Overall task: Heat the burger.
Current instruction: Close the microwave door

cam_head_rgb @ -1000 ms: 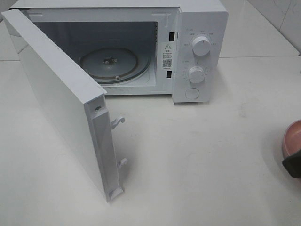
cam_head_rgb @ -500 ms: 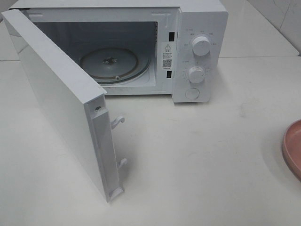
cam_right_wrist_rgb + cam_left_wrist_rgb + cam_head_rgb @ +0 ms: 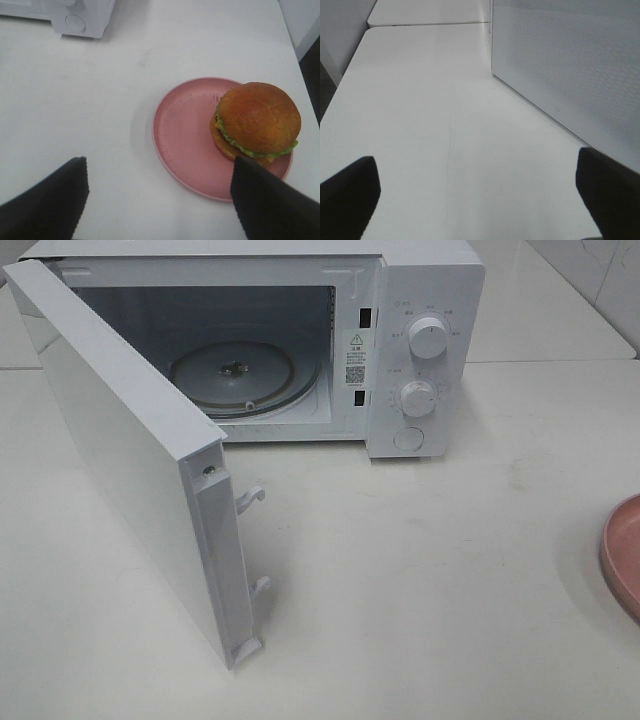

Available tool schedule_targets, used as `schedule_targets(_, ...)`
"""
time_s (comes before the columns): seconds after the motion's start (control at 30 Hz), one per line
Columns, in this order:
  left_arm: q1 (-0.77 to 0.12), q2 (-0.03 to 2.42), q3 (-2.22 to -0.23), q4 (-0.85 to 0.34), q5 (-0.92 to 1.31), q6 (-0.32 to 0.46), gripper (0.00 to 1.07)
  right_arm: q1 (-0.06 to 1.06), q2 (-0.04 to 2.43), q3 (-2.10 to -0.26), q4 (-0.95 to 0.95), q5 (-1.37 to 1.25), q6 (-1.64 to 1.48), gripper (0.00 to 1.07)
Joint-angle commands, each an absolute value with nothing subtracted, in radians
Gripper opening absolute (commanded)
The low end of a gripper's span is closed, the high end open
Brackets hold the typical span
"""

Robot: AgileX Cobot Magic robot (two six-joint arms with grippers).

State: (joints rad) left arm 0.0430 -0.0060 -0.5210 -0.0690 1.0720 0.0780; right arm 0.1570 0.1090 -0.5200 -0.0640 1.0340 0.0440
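Glossy golden-brown domed burger [image 3: 256, 123], frilly lettuce, sits at 3 o'clock on our round pink plate [image 3: 187, 145]; both grippers [image 3: 157, 200] [image 3: 480, 192] gape empty.

- Even, bright, diffuse light across the white table [image 3: 450, 570]; shadows are soft.
- The microwave [image 3: 300, 340] cavity is dim.
- The wrist views are softer, with blurred dark fingertips [image 3: 40, 205].
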Motion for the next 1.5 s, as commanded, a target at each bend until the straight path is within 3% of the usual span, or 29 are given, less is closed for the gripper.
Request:
schedule_targets(0.03,0.043,-0.021,-0.517,-0.07,1.074,0.074,1.0,0.116,0.028,-0.499,-0.062,0.995,0.046,0.76)
schedule_targets(1.5,0.043,-0.009,-0.517,-0.07,1.074,0.074,1.0,0.078,-0.036,-0.499,-0.062,0.995,0.054,0.76)
